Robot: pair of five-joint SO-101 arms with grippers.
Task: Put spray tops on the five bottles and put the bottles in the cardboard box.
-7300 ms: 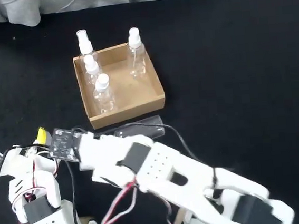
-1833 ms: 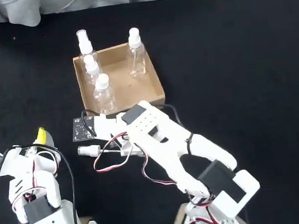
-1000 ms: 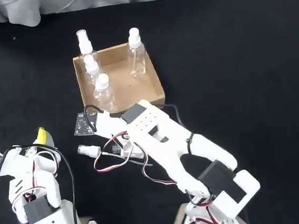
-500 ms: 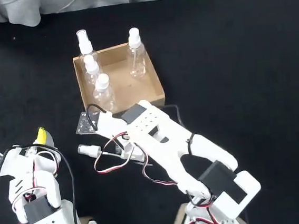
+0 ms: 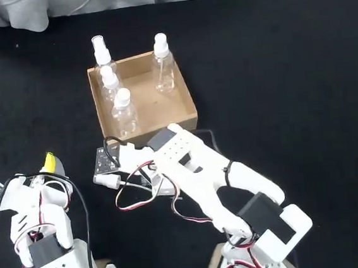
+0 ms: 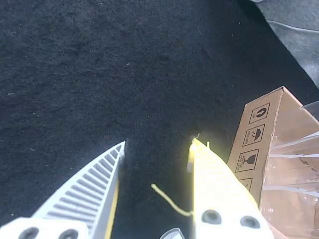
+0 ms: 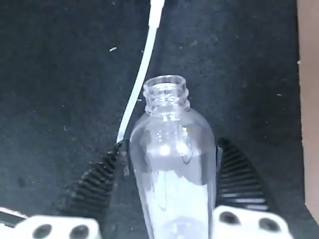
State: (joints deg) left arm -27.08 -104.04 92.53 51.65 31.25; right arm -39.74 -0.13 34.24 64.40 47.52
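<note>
An uncapped clear bottle (image 7: 172, 164) lies between the black fingers (image 7: 94, 184) of my right gripper (image 7: 170, 144), which is part open around it, its neck pointing away. Past the neck lies the thin white dip tube (image 7: 142, 69) of a loose spray top (image 5: 106, 180) on the black table. The right arm (image 5: 195, 170) stretches to just in front of the cardboard box (image 5: 186, 90). Three capped bottles (image 5: 123, 111) stand inside the box, and another capped bottle (image 5: 101, 51) stands at its back left corner. My left gripper (image 6: 158, 143) is open over bare cloth beside the box (image 6: 259, 144).
The left arm (image 5: 35, 217) is folded at the near left corner of the table. Grey fabric (image 5: 27, 9) lies along the far edge. The black cloth stretches wide to the right of the box.
The right arm's wrist has moved across toward the box and down to the bottle. The spray top, the box and the left arm have stayed put.
</note>
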